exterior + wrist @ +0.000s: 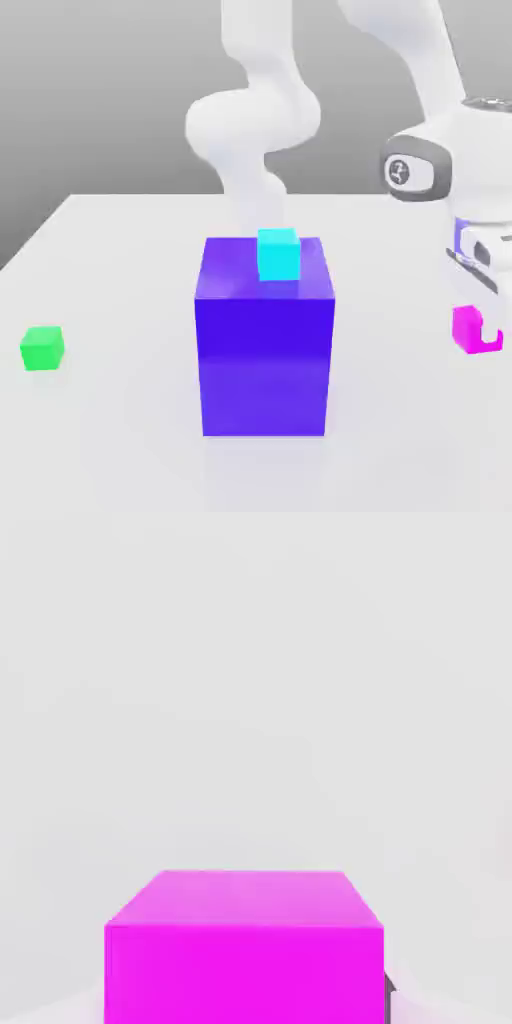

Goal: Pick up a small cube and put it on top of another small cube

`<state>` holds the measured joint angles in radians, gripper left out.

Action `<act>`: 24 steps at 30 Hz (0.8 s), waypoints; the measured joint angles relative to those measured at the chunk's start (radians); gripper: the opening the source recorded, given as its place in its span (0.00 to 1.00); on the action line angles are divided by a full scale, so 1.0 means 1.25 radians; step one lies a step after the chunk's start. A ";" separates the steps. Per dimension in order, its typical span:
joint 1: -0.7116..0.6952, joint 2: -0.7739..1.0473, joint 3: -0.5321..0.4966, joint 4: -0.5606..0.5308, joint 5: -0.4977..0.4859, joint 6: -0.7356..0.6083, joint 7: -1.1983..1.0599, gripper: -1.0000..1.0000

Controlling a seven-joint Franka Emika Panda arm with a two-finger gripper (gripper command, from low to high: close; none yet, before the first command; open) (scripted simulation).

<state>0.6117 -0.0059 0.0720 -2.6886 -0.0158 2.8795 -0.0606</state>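
Standing at the exterior view's right edge, the tool (480, 335) is seen clenched on the small magenta cube (466, 328), which is gripped between its fingers and appears raised a little above the white worktop (120, 430); a pale finger (490, 338) is seen wrapped across the cube's right face. In the hand view the magenta cube (245, 952) is shown close to the camera, its top face and one side face lit, with a dark sliver of a finger (389, 997) just beside its lower edge and the pale worktop (250, 692) spread behind it.

The small green cube (42, 348) is found resting on the worktop near the exterior view's left edge, well apart from the held cube. Between the two, a big blue-violet block (265, 350) is set upright on the worktop, and a small cyan cube (278, 254) is placed on its top face, near the middle. Behind the block the white arm (255, 120) is seen curving up from its base, and its wrist housing (430, 170) is carried above the tool at the right.
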 joint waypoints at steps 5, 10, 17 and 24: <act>-0.066 -0.020 -0.049 0.032 -0.018 0.005 0.082 0.00; -0.248 -0.031 -0.124 0.034 -0.029 -0.022 0.212 0.00; -0.529 -0.039 -0.239 0.020 -0.033 -0.080 0.416 0.00; -0.800 -0.044 -0.363 0.005 -0.035 -0.138 0.620 0.00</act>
<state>-0.3888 -0.0614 -0.3820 -2.6826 -0.0594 2.7071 0.7140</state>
